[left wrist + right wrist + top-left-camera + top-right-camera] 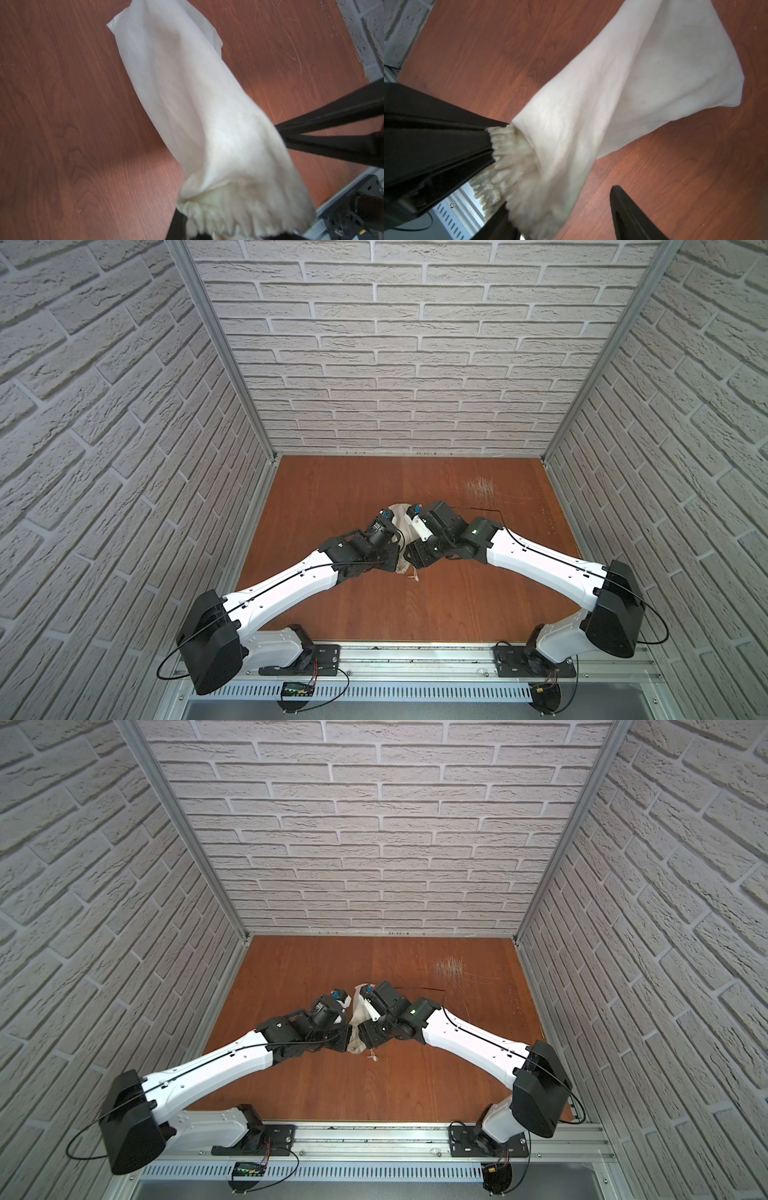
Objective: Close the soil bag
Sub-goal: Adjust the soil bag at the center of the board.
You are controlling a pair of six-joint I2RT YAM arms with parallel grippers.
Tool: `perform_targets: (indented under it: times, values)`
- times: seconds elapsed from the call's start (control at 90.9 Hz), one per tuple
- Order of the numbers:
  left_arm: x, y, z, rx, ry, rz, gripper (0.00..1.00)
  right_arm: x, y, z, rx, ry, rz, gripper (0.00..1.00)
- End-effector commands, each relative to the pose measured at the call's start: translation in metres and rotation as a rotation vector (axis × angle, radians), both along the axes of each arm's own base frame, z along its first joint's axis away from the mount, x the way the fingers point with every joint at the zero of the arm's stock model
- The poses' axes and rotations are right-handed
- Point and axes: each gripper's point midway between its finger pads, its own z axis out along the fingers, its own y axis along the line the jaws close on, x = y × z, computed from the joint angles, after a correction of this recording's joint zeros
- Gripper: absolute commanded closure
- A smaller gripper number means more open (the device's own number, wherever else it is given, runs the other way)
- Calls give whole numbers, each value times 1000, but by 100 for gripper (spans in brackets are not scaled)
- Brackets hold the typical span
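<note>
Light bright and even; soft shadows on reddish-brown wooden surface [62,104]; my wrist views blur the cream cloth sack [187,93].

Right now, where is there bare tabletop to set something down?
Free: the tabletop strip between the soil bag and back wall, and the patch between the arms and front rail. Crowded: mid-table, where left gripper and right gripper meet at the bag.
</note>
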Motion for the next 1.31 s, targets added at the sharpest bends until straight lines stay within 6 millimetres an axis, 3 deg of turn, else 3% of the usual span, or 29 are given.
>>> perform_targets:
  times: [0.0,0.319,0.385,0.506,0.539,0.825,0.946,1.111,1.298]
  values:
    - [9,-9,17,-48,-45,-16,94,11,2,14,-12,-69,-7,35]
    - [11,-14,17,-60,-55,-33,94,28,21,26,-9,-125,13,49]
    - [12,-15,20,-61,-58,-36,94,30,21,24,-20,-124,11,59]
    - [13,-16,23,-62,-59,-48,94,32,21,30,-13,-141,6,93]
    - [14,-16,23,-62,-58,-47,94,32,21,31,-10,-142,5,97]
    - [16,-13,22,-57,-52,-38,91,30,22,33,-2,-128,-5,97]
    - [16,-10,17,-40,-47,-28,83,30,22,35,10,-130,-13,97]
    - [17,-6,18,-34,-44,1,66,32,25,41,38,-129,-31,97]
    - [17,-4,22,-45,-46,26,62,32,26,48,61,-132,-36,97]
